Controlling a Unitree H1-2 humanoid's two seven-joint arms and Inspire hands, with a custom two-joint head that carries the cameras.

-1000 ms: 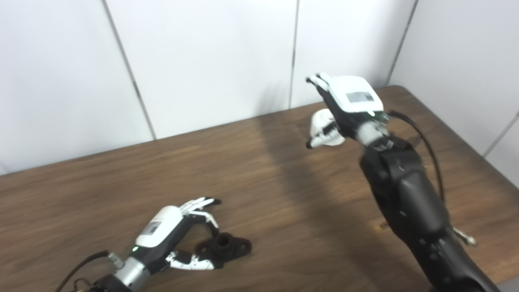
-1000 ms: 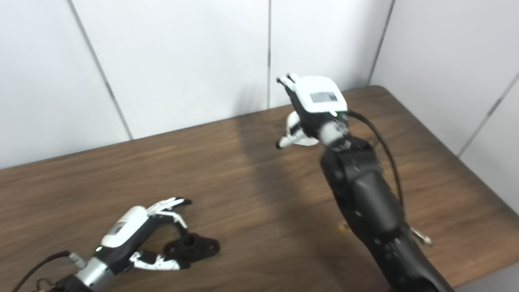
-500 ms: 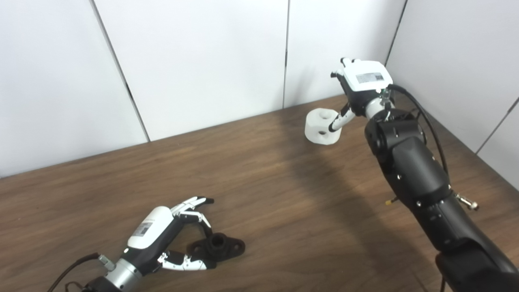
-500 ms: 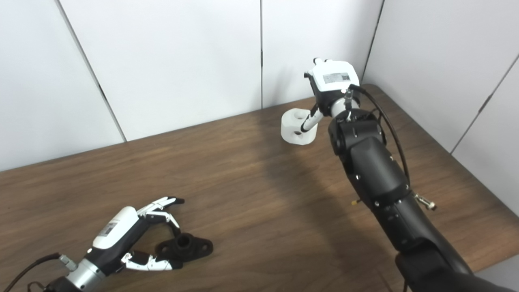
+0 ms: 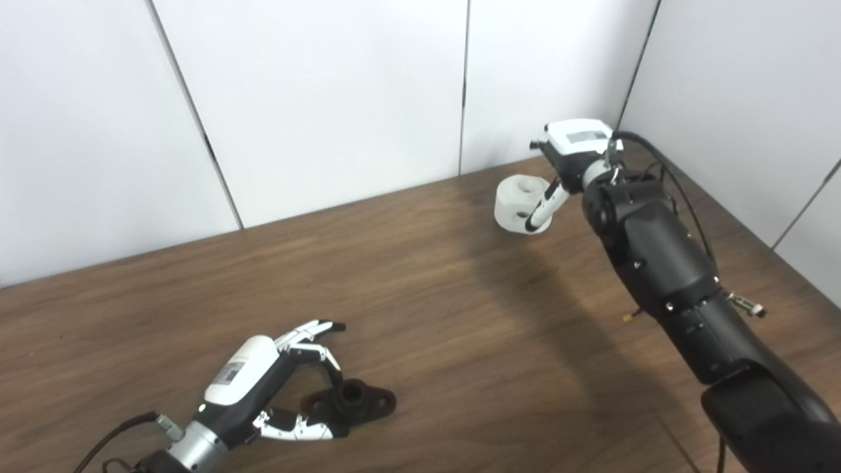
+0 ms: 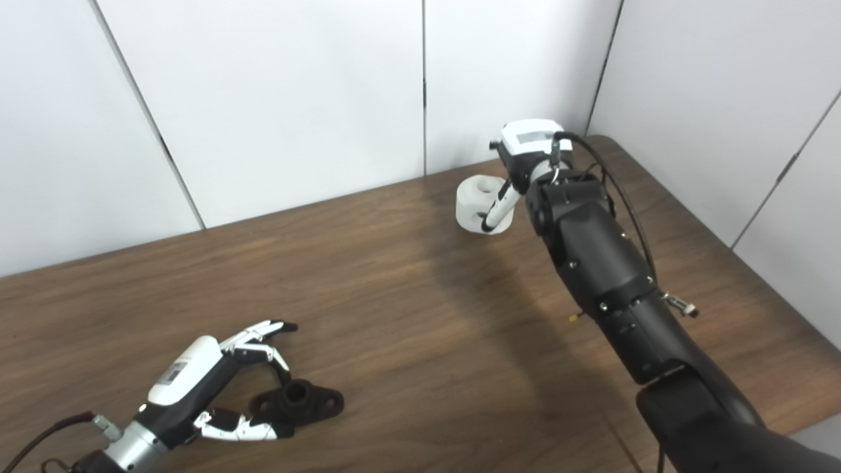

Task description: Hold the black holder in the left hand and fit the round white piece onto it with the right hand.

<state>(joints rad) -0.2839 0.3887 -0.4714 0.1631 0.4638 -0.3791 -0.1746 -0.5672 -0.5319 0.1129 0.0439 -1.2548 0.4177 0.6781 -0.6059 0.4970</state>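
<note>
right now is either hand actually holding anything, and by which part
Yes, the left hand. Its thumb and a bent finger pinch the black holder, which lies on the table. The right hand is at the round white piece, thumb along its side; a closed hold cannot be told.

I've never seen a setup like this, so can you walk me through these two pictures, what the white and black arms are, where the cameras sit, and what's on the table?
Both pictures come from two cameras side by side on a humanoid robot's head, so they show one scene from slightly different spots. The black arms are the robot's own, each ending in a white hand. On the wooden table lie two parts. Near the front, the left hand is curled around a black holder that rests on the table; its thumb and a bent finger are closed on it. At the far edge, the right hand reaches to a round white piece, one finger lying against it. Whether it grips it firmly is unclear.
</note>
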